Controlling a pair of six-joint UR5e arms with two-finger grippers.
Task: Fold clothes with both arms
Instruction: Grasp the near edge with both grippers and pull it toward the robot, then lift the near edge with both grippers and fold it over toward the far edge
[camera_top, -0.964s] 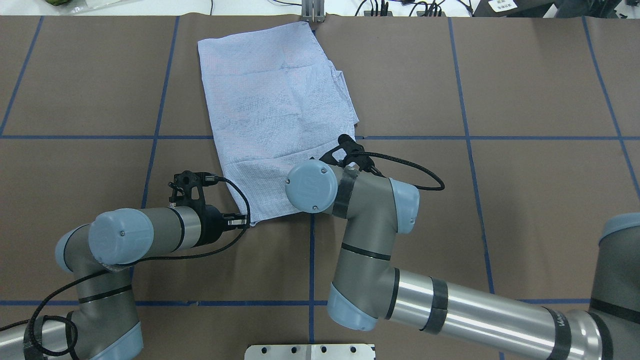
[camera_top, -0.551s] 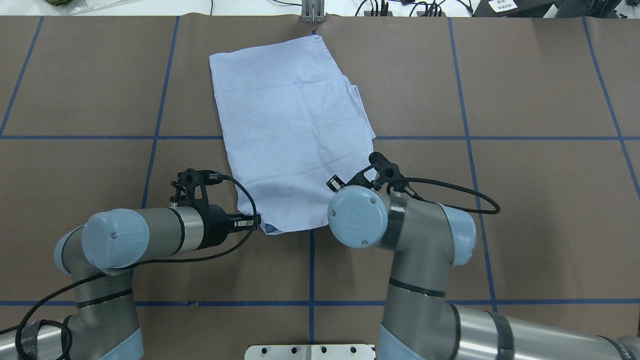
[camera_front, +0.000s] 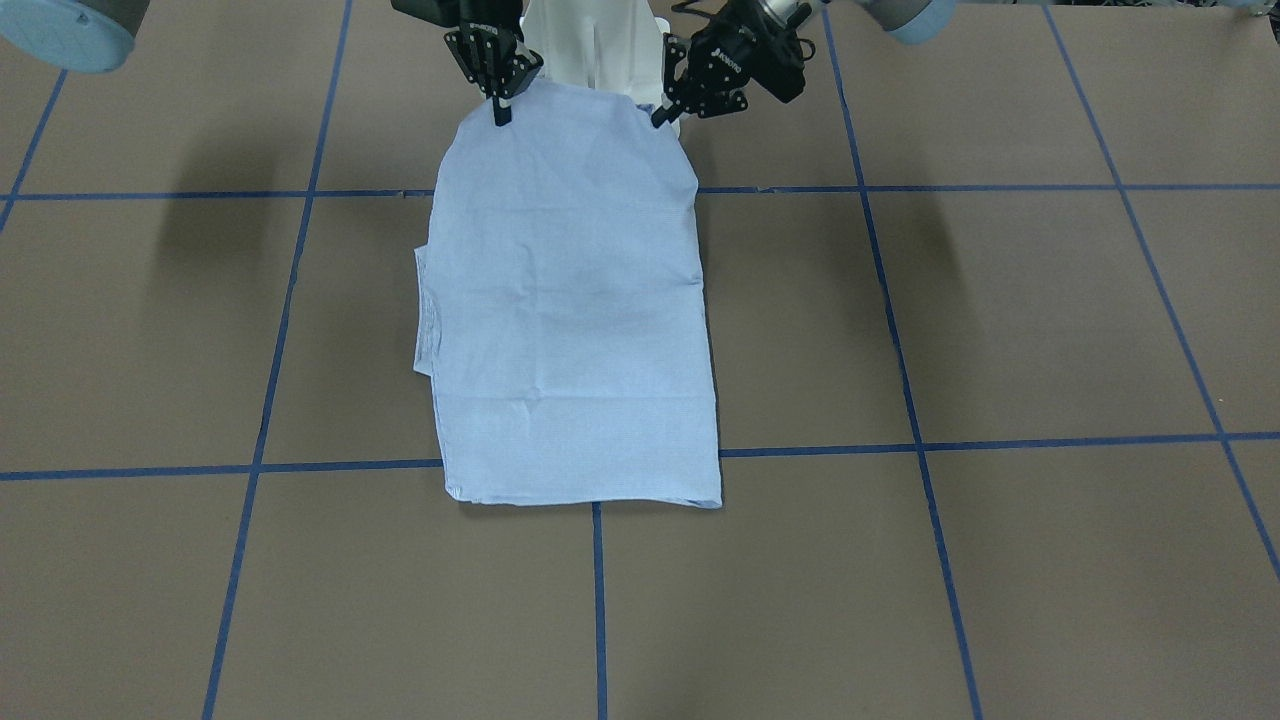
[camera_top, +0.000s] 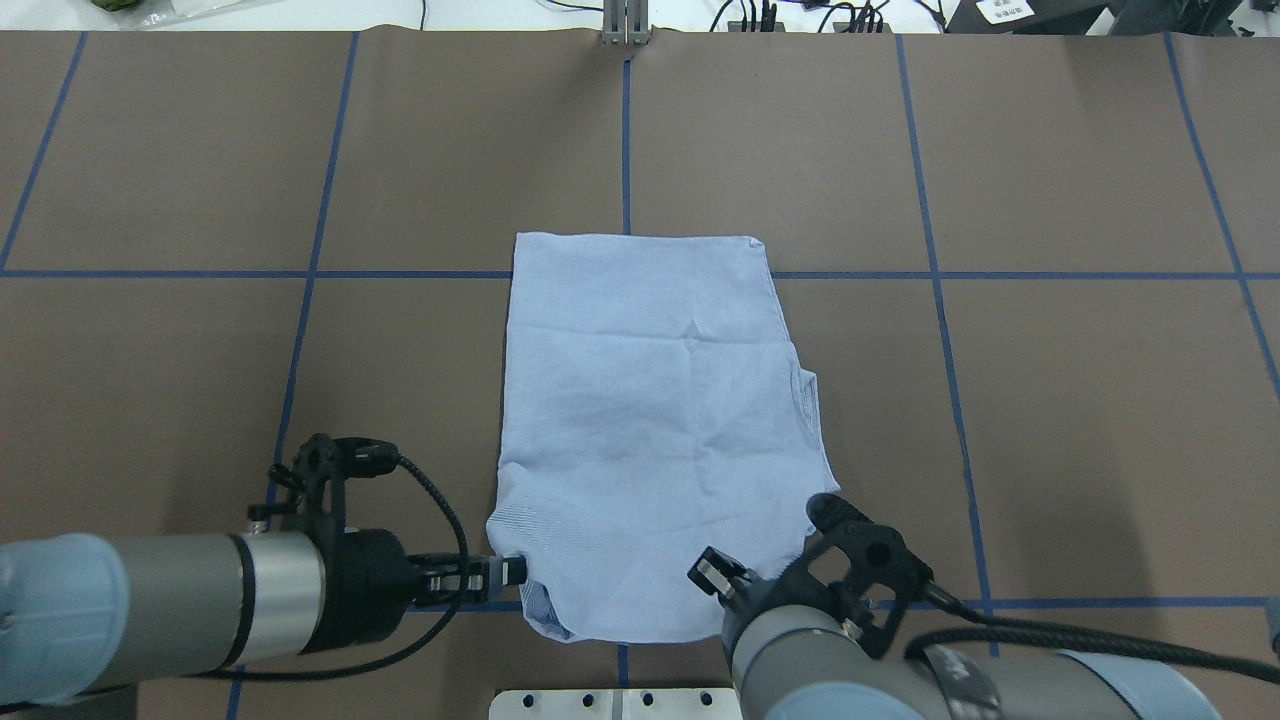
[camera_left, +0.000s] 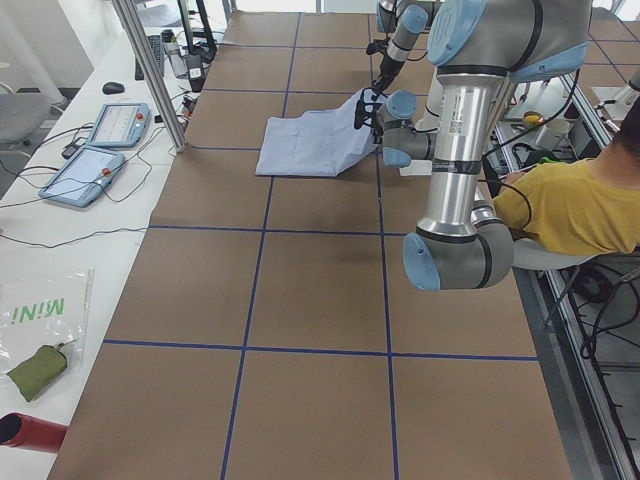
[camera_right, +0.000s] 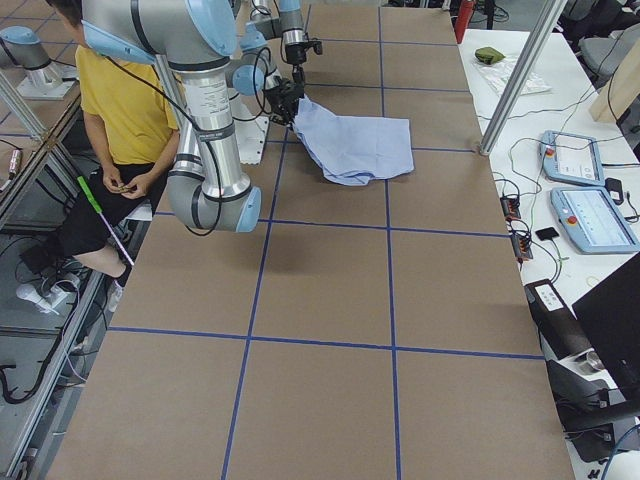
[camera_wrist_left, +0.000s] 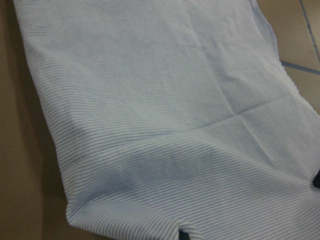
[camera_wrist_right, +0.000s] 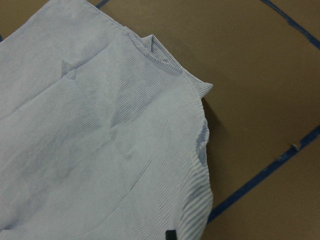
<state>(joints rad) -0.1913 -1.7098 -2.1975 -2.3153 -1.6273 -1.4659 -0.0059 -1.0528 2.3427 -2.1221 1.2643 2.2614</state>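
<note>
You see the folded striped shirt (camera_top: 650, 430) lying on the brown table (camera_top: 1050, 400), its robot-side edge raised. The left gripper (camera_top: 512, 571) and right gripper (camera_front: 498, 108) each pinch one near corner

Left gripper (camera_top: 512, 571) and right gripper (camera_front: 499, 108) are raised above the table, jaws seemingly pinched shut.

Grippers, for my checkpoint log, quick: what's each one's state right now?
Left gripper: shut on a near corner of the shirt.
Right gripper: shut on the shirt's other near corner.
</note>
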